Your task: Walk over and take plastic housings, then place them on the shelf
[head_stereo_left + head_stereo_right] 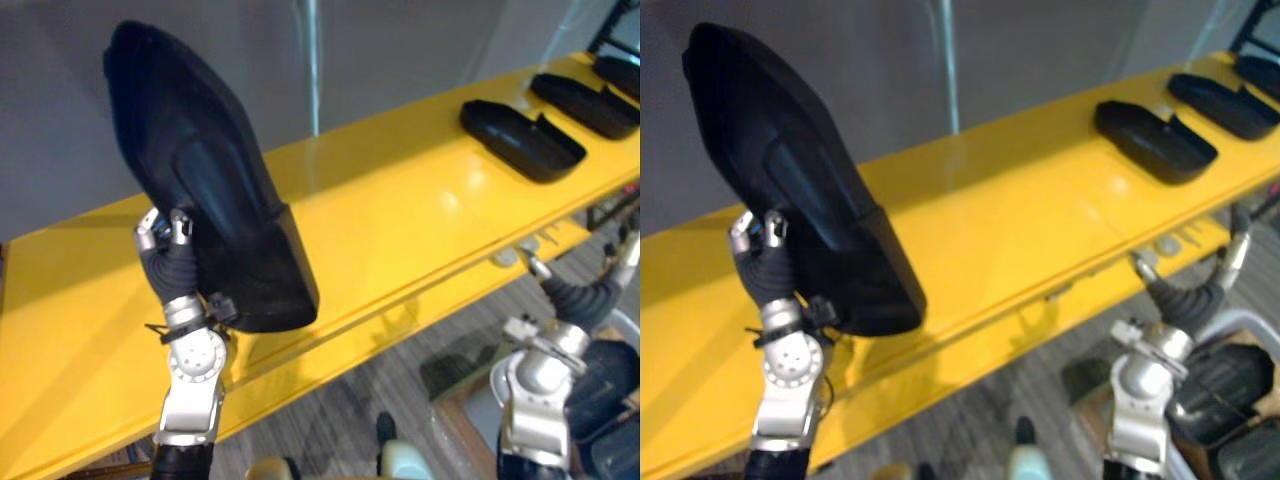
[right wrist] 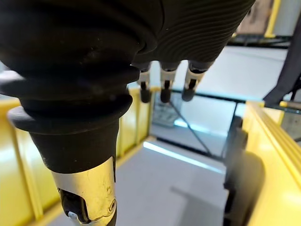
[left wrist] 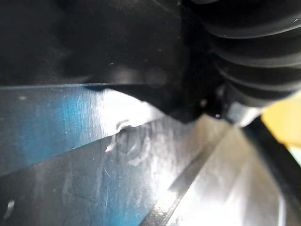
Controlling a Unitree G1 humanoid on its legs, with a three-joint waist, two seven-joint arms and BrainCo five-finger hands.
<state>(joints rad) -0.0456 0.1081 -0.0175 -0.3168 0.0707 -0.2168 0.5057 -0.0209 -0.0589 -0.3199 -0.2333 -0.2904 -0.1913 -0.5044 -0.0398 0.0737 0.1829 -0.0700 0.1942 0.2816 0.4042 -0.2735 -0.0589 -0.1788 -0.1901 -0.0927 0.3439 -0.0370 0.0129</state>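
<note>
You have the black housing, a smooth moulded shell with a boxy end, tilted upright over the glossy yellow shelf. The left hand grips its edge, fingertips hidden, apparently curled round it. Three other housings lie far right, the last cut off. The right hand hangs below the shelf, loose and empty.

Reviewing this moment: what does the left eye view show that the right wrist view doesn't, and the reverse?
Left eye view: the left hand gripping a black housing upright above the yellow shelf, with three more housings lying at its far right. Right wrist view: fingers relaxed, holding nothing, a grey surface beyond. Both: the right hand, by the shelf's front edge.
</note>
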